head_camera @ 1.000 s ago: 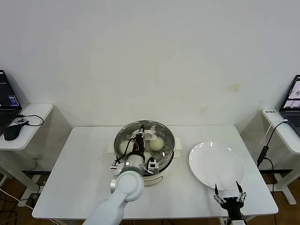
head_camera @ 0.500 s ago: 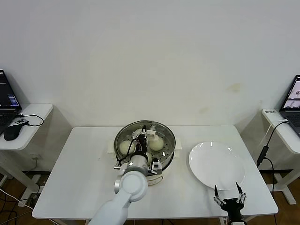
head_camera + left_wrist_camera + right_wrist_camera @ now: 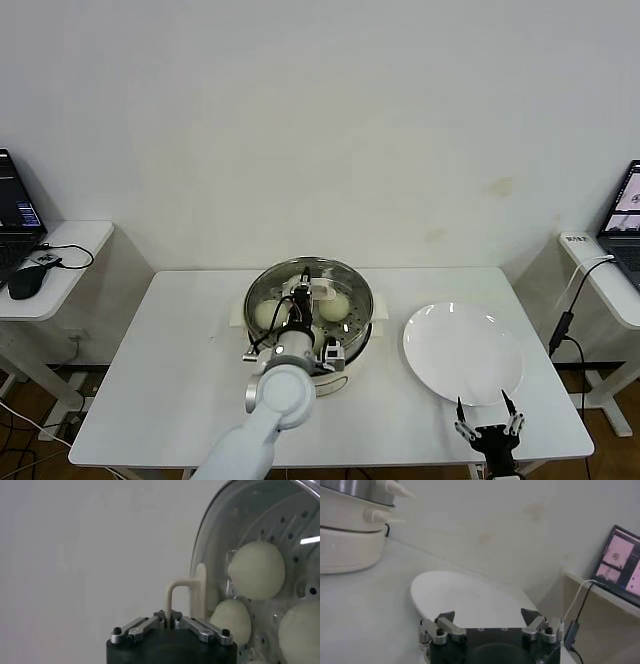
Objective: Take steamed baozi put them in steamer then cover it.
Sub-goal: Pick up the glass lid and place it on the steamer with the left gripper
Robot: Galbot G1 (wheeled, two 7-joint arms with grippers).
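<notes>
Cover (image 3: 240, 575) pinched by its cream handle in left gripper (image 3: 171, 622), atop steamer (image 3: 345, 340) mid-table.
Clear glass, metal-rimmed; baozi (image 3: 256, 570) visible beneath. Right gripper (image 3: 489, 616) spread wide, at table's (image 3: 180, 350) front edge beside plate (image 3: 462, 352).

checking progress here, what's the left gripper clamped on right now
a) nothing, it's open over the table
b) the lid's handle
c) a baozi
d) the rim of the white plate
b: in the left wrist view the left gripper is shut on the cream-white handle of the cover, held over the steamer with baozi showing through the glass.
</notes>
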